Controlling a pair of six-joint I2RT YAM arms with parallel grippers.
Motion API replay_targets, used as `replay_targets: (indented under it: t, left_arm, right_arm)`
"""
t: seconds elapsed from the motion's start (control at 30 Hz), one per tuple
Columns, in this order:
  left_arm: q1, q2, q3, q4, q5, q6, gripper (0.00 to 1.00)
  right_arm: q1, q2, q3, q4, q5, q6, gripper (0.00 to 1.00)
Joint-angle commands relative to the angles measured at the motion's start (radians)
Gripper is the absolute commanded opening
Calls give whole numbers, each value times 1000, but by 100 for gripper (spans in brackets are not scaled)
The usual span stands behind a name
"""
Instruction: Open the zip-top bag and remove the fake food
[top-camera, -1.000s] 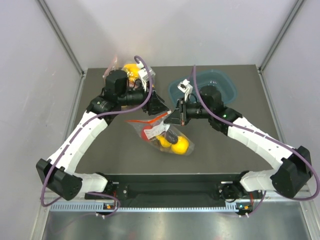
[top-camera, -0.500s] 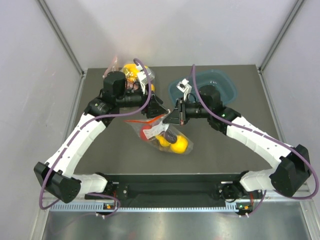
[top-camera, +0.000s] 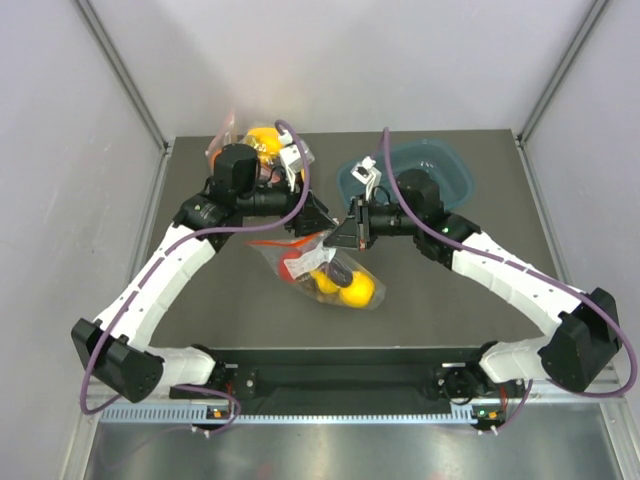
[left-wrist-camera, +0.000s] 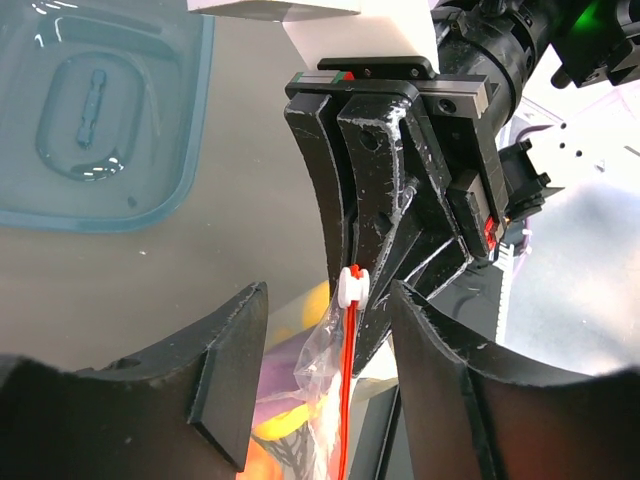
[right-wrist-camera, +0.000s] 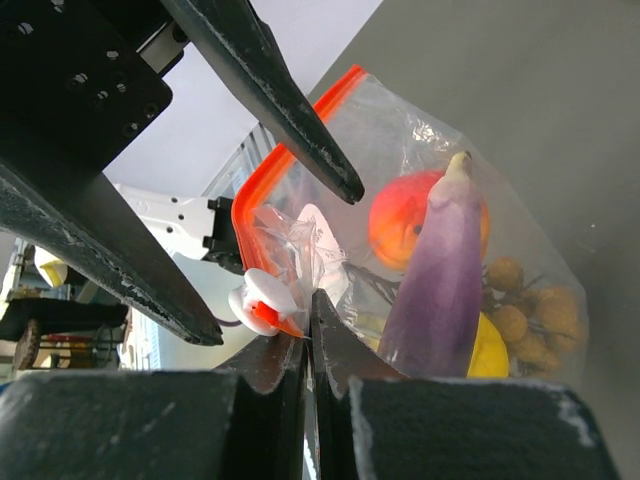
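The zip-top bag (top-camera: 330, 272) hangs over mid-table with its red-orange zip end lifted. My right gripper (right-wrist-camera: 310, 302) is shut on the clear plastic at that corner, just beside the white slider (right-wrist-camera: 260, 300). Through the bag I see the fake food: a purple eggplant (right-wrist-camera: 440, 285), a red tomato (right-wrist-camera: 405, 220), a yellow lemon (right-wrist-camera: 485, 350) and a brown cluster (right-wrist-camera: 525, 320). My left gripper (left-wrist-camera: 330, 335) is open and faces the right one. The zip strip (left-wrist-camera: 347, 390) and slider (left-wrist-camera: 351, 286) hang between its fingers, touching neither.
A second clear bag (top-camera: 262, 140) with yellow and orange fruit sits at the back left, behind the left arm. A blue-tinted tub (top-camera: 445, 165) stands at the back right. Grey walls close in both sides.
The left gripper has shifted slightly round the bag's lifted zip end and its fingers have narrowed a little. The right gripper and the bag have stayed put.
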Motion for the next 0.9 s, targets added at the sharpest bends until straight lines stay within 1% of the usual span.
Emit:
replay_targets:
  t: [0.0,0.27,0.4,0.43,0.5,0.53,0.63,0.67,0.7,0.87]
  left_arm:
    - [-7,8,4,6,25,22,56]
    - [-6,24,7,6,43,16,48]
    - [-6,24,1,-3,52,18,43]
    - [-7,22,-2,-3,52,18,37]
    - [-6,19,-5,-5,57,16,31]
    - [-7,16,-8,-5,63,15,21]
    - [-6,18,-14,-5,75,10,8]
    - [-7,18,-15,-5,78,10,1]
    - [-7,16,-18,-6,81,8,0]
    - [-6,10,-24,-31,95,16,0]
  right_arm:
    - [23,1,57,86,-20,9,0]
    - [24,7,57,84,-31,9,0]
    - [27,6,57,84,-28,7,0]
    - [27,4,57,84,-28,7,0]
    - [29,6,53,84,-26,7,0]
    - [29,3,48,86,-23,7,0]
    - [29,-5,41,84,-12,7,0]
    - [29,-10,37,84,-6,7,0]
    - [29,-19,34,84,8,3,0]
    - [24,-56,11,84,37,0,0]
